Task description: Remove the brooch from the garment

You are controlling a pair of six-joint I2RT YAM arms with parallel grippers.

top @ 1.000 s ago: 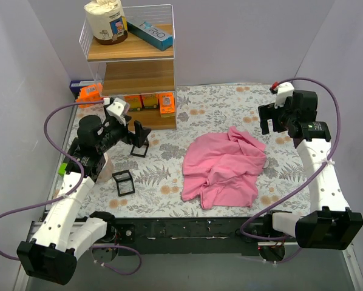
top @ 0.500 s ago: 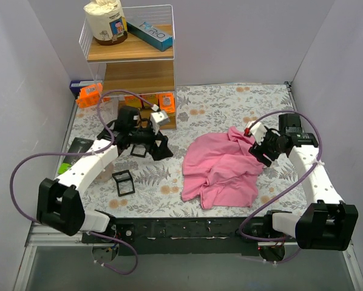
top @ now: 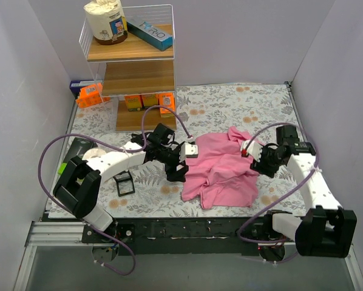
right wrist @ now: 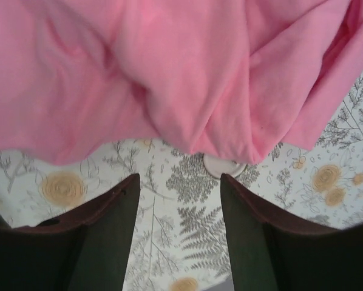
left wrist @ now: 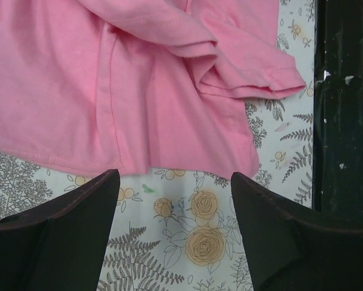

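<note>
Left gripper (top: 176, 171): jaws spread, positioned at the left hem of the garment (top: 221, 170). The garment lies crumpled on the floral cloth (top: 230, 103), with its long axis running near-left to far-right. The brooch (right wrist: 225, 165) is round and lies flat on the cloth, half covered by the right hem. Right gripper (right wrist: 178, 236): jaws spread, near the brooch.

Pale lilac walls (top: 242, 36); wooden shelf unit (top: 139, 76) back left; floral cloth (top: 230, 103) spread flat, evenly lit.
</note>
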